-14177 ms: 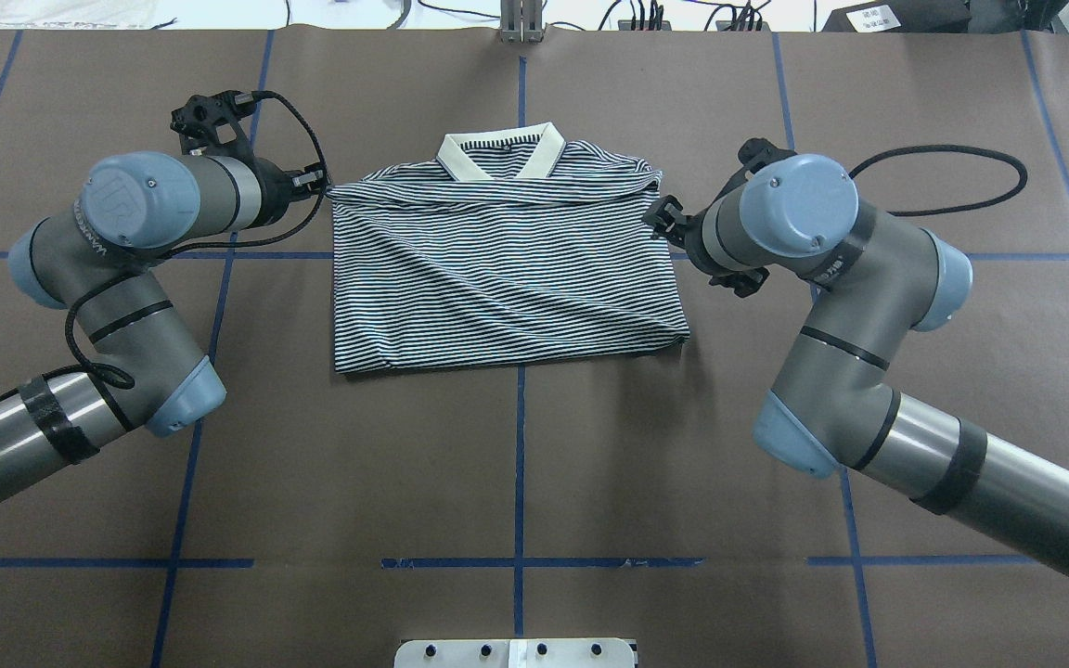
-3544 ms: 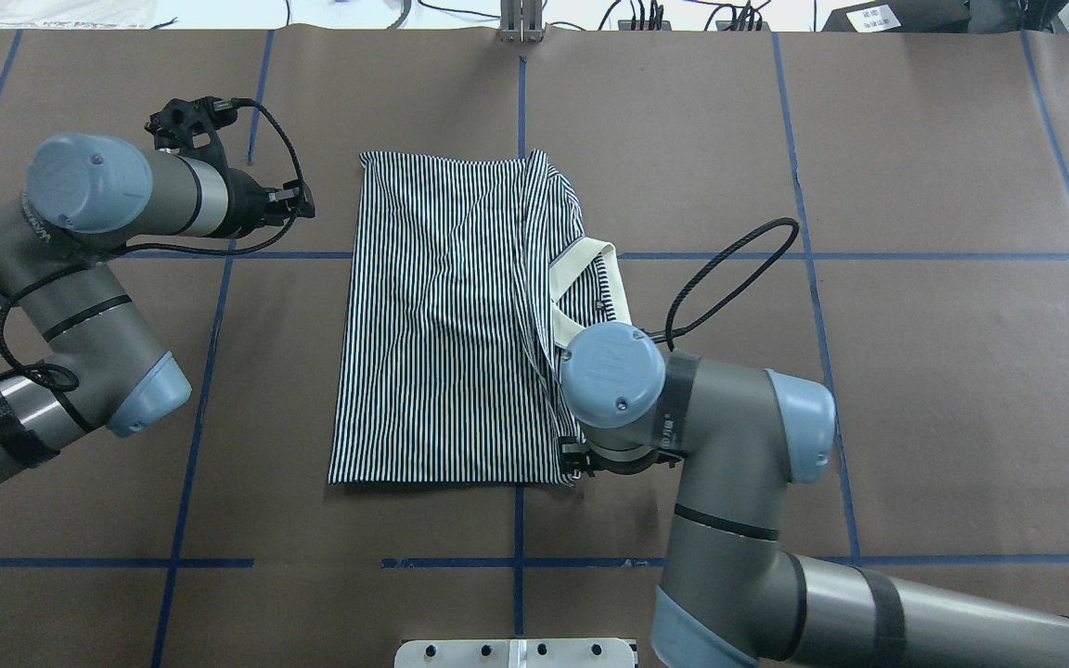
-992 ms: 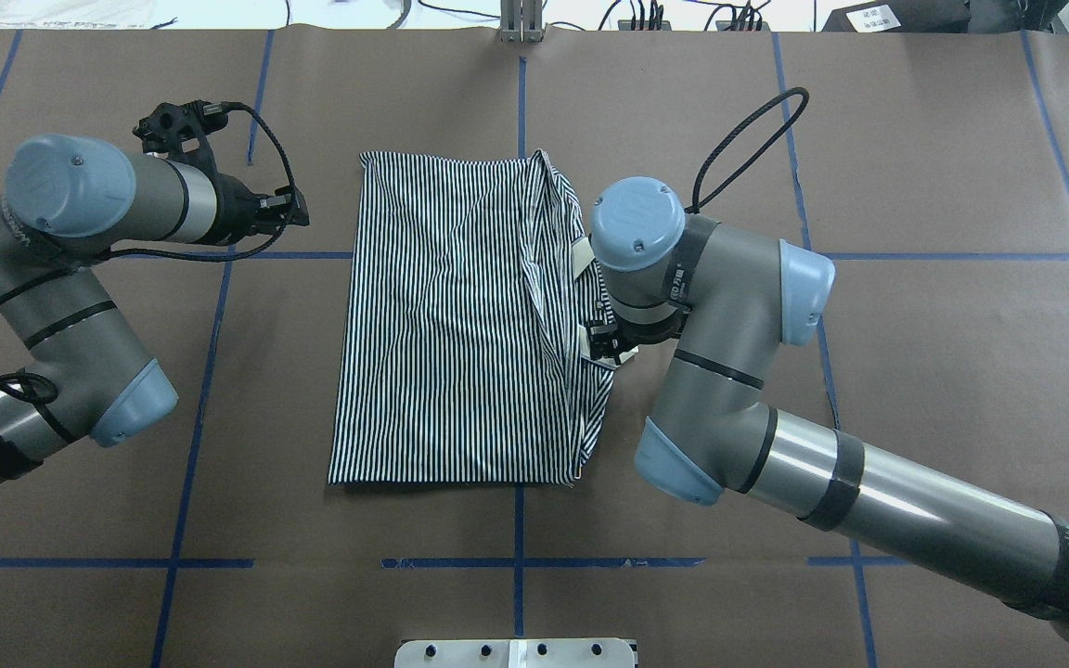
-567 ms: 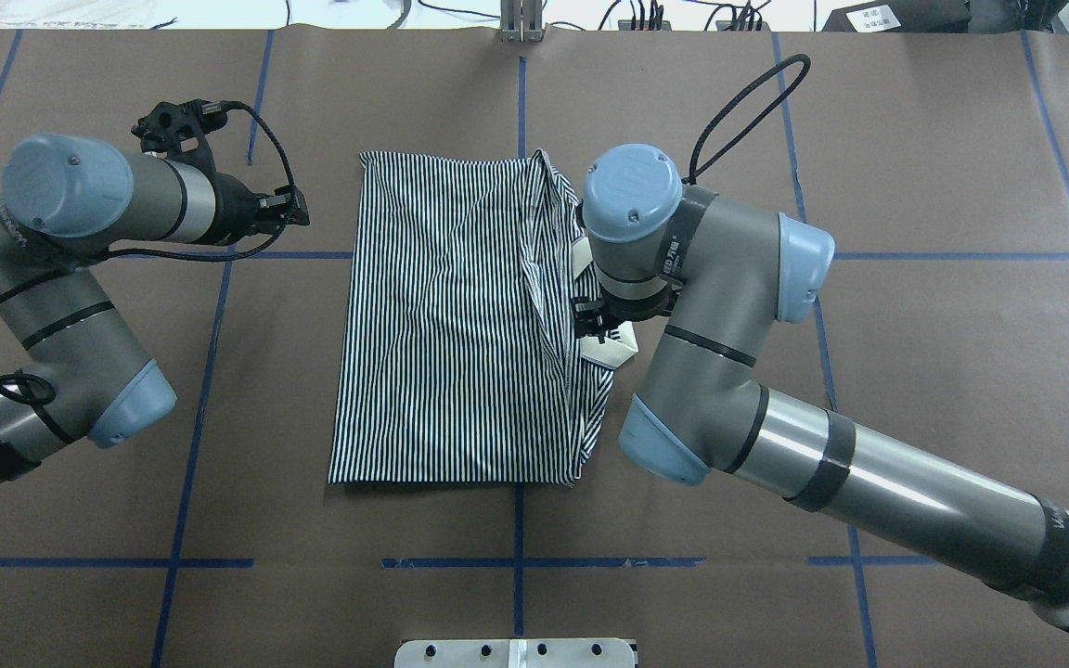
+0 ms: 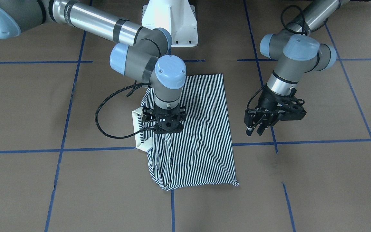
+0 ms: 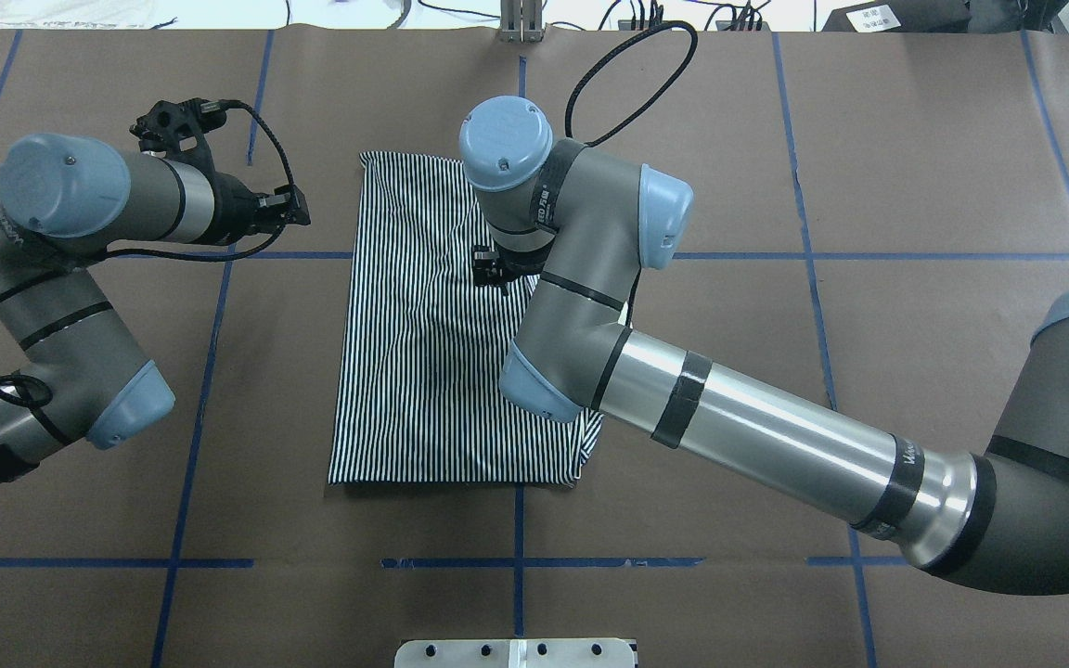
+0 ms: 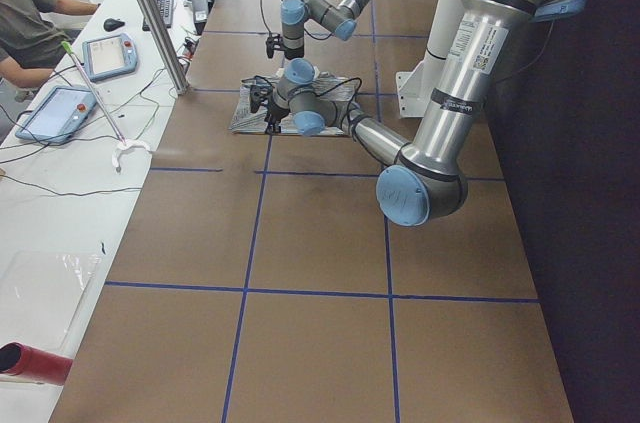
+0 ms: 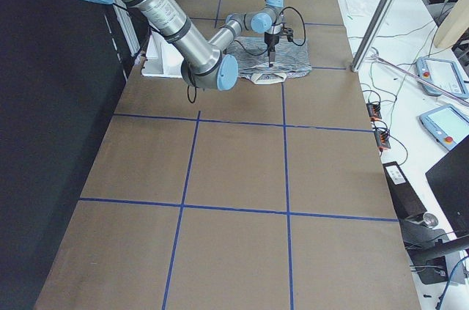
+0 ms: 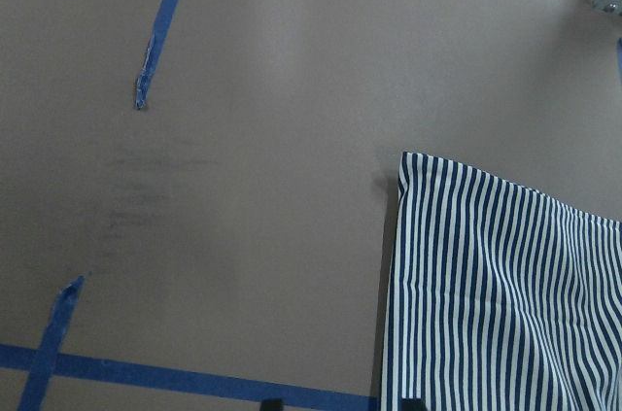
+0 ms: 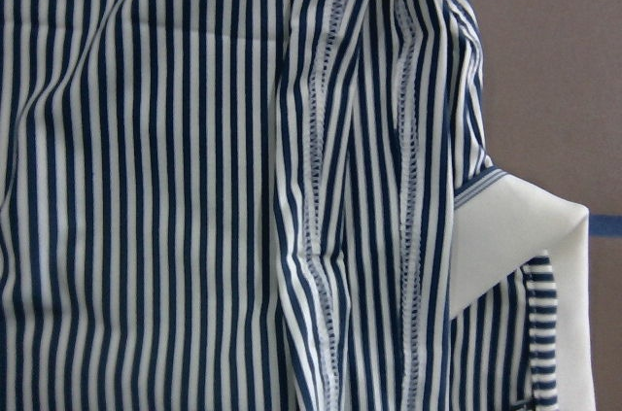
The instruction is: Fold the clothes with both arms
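The polo shirt [image 6: 423, 371] is seen directly below the right gripper [image 5: 167, 127], whose closure cannot be told; the left gripper [image 5: 253, 131], apparently spread, is held off its edge.

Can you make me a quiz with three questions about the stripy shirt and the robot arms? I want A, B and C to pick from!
1. Where is the left gripper?
A. over the bare table, beside the shirt
B. on top of the shirt
C. under the shirt

2. What colour is the shirt's collar?
A. red
B. cream
C. green

3. How are the left gripper's fingers?
A. shut on the shirt
B. shut on a pen
C. apart, holding nothing

Answers:
1 A: the front view shows it past the shirt's edge, with only brown table below.
2 B: the right wrist view shows a plain cream band next to the stripes.
3 C: the front view shows a gap between the two fingers and nothing in it.
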### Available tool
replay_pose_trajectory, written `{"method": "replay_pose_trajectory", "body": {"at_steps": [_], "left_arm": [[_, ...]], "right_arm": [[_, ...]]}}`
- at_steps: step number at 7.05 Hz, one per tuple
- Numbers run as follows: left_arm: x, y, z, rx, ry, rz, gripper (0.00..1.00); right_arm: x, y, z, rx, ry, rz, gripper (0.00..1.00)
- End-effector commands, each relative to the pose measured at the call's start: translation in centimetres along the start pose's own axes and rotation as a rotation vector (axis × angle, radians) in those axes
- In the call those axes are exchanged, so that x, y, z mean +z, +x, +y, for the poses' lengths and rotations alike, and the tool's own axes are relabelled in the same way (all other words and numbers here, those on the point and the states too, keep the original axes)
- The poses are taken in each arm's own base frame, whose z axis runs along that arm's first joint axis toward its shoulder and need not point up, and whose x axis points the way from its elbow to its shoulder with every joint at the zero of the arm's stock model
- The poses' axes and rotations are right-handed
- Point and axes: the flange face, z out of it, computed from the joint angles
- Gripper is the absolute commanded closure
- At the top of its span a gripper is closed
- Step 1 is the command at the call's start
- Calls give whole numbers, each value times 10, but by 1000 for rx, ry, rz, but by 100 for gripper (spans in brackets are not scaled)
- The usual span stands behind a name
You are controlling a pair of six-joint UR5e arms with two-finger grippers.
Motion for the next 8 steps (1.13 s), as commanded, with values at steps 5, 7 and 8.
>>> {"method": "replay_pose_trajectory", "body": {"at_steps": [5, 7, 8], "left_arm": [[-4, 3, 2, 2, -11, 12, 49], [-8, 6, 2, 0, -12, 9, 49], [-10, 7, 2, -1, -11, 12, 49]], "right_arm": [[25, 78, -22, -74, -50, 104, 0], [41, 164, -14, -156, -57, 139, 0], [28, 157, -18, -147, -44, 124, 0]]}}
